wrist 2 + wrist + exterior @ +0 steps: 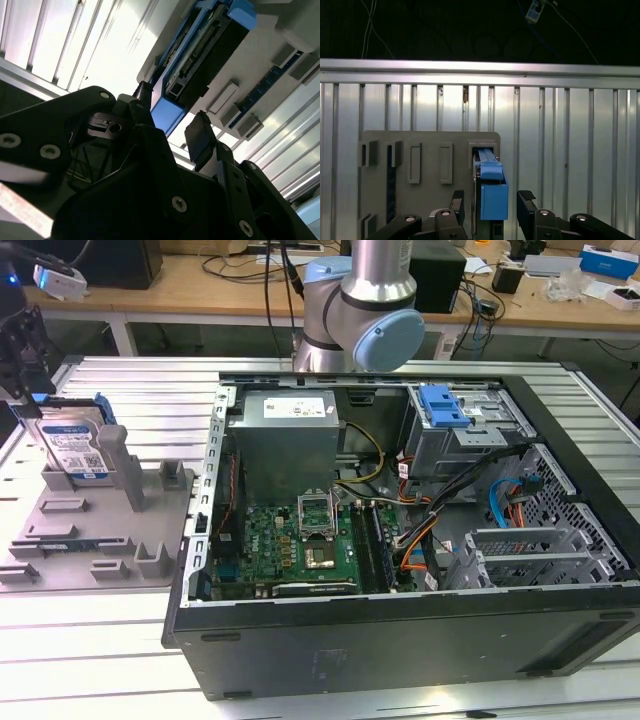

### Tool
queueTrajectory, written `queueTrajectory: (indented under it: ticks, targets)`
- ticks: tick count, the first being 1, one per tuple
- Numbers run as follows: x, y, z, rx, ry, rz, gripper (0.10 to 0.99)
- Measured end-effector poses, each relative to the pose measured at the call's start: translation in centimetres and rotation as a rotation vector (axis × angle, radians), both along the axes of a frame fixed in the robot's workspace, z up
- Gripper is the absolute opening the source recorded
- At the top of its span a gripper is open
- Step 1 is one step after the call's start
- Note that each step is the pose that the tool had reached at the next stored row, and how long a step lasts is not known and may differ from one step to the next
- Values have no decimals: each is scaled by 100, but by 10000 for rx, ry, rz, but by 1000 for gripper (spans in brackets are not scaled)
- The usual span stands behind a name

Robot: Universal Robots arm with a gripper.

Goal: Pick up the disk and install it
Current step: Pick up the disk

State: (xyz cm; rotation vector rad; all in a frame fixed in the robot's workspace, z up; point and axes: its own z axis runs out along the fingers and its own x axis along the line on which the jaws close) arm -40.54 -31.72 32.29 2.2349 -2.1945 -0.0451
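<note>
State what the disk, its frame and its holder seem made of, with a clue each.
The disk looks metal: silvery sheen round its label. Its frame likely plastic: uniform matte bright blue. The holder seems plastic: dull grey, moulded blocks.

End effector (491, 202), fingers (526, 201) apart

A robotics lab or electronics workshop: a robot arm (365, 310) stands at twelve o'clock on a ribbed aluminium table (130, 390) behind an opened computer case (400, 630), with cluttered wooden benches (190, 290) beyond.
</note>
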Motion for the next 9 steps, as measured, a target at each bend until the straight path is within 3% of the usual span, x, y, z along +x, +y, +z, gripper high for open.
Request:
queueTrajectory:
  ticks: [9]
  targets:
    - [0, 0, -81, 0, 0, 17, 541]
